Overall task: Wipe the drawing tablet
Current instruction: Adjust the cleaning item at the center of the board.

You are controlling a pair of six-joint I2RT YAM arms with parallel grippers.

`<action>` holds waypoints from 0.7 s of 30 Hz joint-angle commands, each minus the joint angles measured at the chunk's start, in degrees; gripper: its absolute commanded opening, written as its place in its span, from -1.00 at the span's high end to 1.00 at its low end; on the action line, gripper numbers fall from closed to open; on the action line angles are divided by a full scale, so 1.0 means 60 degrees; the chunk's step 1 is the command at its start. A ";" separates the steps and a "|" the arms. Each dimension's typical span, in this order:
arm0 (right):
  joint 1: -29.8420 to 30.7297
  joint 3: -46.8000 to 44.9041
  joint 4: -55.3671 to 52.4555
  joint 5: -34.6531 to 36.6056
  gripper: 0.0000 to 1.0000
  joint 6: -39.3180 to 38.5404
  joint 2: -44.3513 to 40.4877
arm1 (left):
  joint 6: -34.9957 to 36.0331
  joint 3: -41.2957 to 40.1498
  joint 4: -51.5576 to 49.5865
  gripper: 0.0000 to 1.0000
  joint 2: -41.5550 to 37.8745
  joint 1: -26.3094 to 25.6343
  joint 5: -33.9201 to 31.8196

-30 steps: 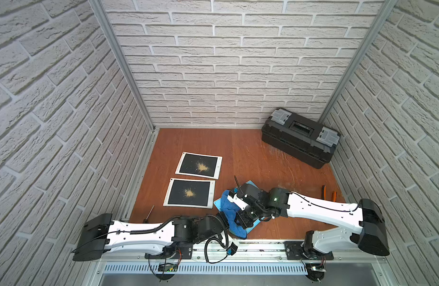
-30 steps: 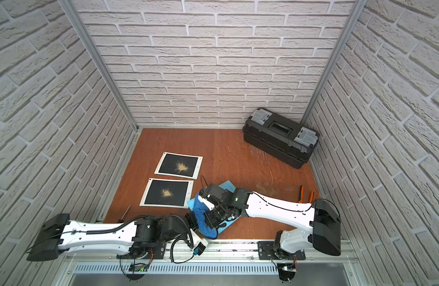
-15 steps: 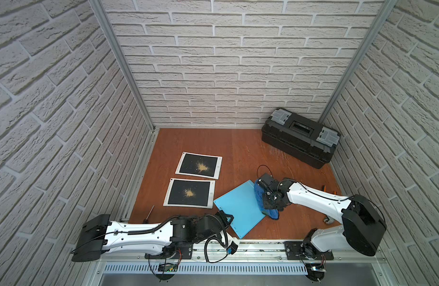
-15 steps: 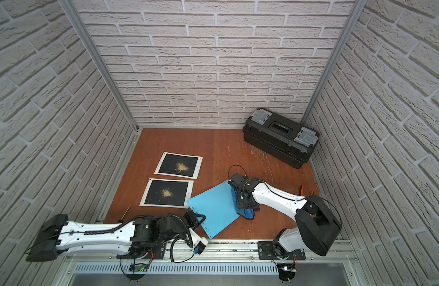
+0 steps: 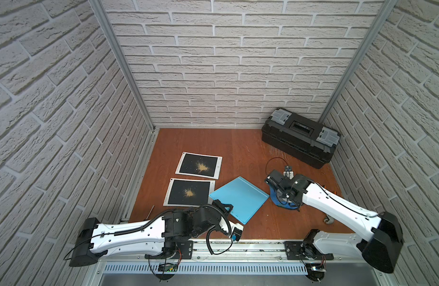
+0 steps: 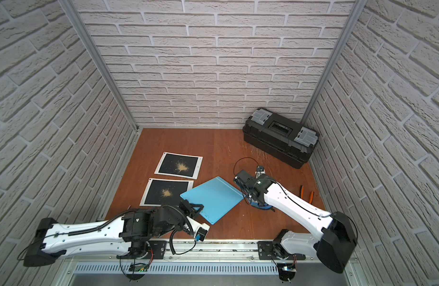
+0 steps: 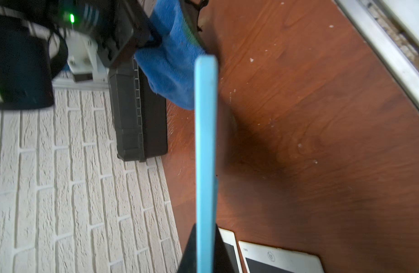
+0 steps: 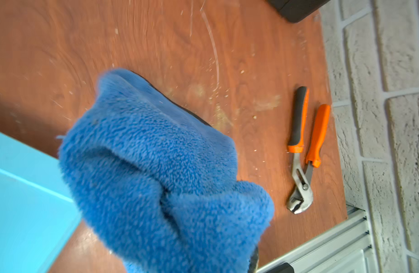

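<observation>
The drawing tablet (image 5: pixel 240 198) (image 6: pixel 212 198) is a light blue slab near the front middle of the table. My left gripper (image 5: pixel 224 208) (image 7: pixel 205 236) is shut on its near left edge. The left wrist view shows the tablet (image 7: pixel 205 141) edge-on, with its shadow on the wood. My right gripper (image 5: pixel 281 196) is shut on a blue fleece cloth (image 5: pixel 275 199) (image 6: pixel 263 206) (image 8: pixel 156 177). The cloth sits just off the tablet's right corner (image 8: pixel 19 201) and hides the right fingers. The cloth (image 7: pixel 173 71) also shows past the tablet's far end.
Two white-framed black tablets (image 5: pixel 199 165) (image 5: pixel 190 192) with yellow dust lie left of the blue one. A black toolbox (image 5: pixel 300 138) stands at the back right. Orange-handled pliers (image 8: pixel 303 146) (image 6: pixel 306 194) lie by the right wall. Crumbs dot the wood near the cloth.
My right gripper swept the cloth from the tablet's near left part across to the right and off its right corner. The left gripper and tablet moved up.
</observation>
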 commanded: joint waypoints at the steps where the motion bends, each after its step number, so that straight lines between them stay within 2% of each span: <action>1: 0.0018 -0.0153 -0.0452 0.0889 0.96 0.0045 -0.1427 | -0.2295 0.1144 -0.0414 1.00 0.0435 0.0532 0.0389; 4: 0.0003 -0.0063 -0.0872 0.1827 0.96 0.0124 -0.2452 | -0.4036 0.2361 -0.0873 1.00 0.1388 0.1142 0.0441; 6: -0.0019 0.0098 -0.1204 0.2329 0.95 0.0205 -0.2898 | -0.6281 0.3393 -0.0908 1.00 0.2081 0.1864 0.0197; 8: -0.0053 0.0237 -0.1310 0.2437 0.95 0.0180 -0.3127 | -0.8724 0.4677 -0.1771 1.00 0.2897 0.2886 0.0126; 9: -0.0068 0.0279 -0.1348 0.2489 0.95 0.0215 -0.3197 | -0.9451 0.5443 -0.2378 1.00 0.3346 0.3379 0.0630; 12: -0.0113 0.0299 -0.1416 0.2693 0.94 0.0320 -0.3272 | -1.0272 0.6708 -0.2970 1.00 0.4279 0.4157 0.2441; 14: -0.0181 0.0348 -0.1386 0.2782 0.93 0.0302 -0.3266 | -1.0874 0.6944 -0.2608 1.00 0.4526 0.4677 0.3569; 18: -0.0343 0.0445 -0.1086 0.2921 0.92 -0.0059 -0.3283 | -1.2647 0.6838 -0.1068 1.00 0.4796 0.6595 0.7146; 21: -0.0477 0.0391 -0.0791 0.2889 0.92 -0.0352 -0.3267 | -1.3883 0.6699 0.0176 1.00 0.5096 0.7874 0.9167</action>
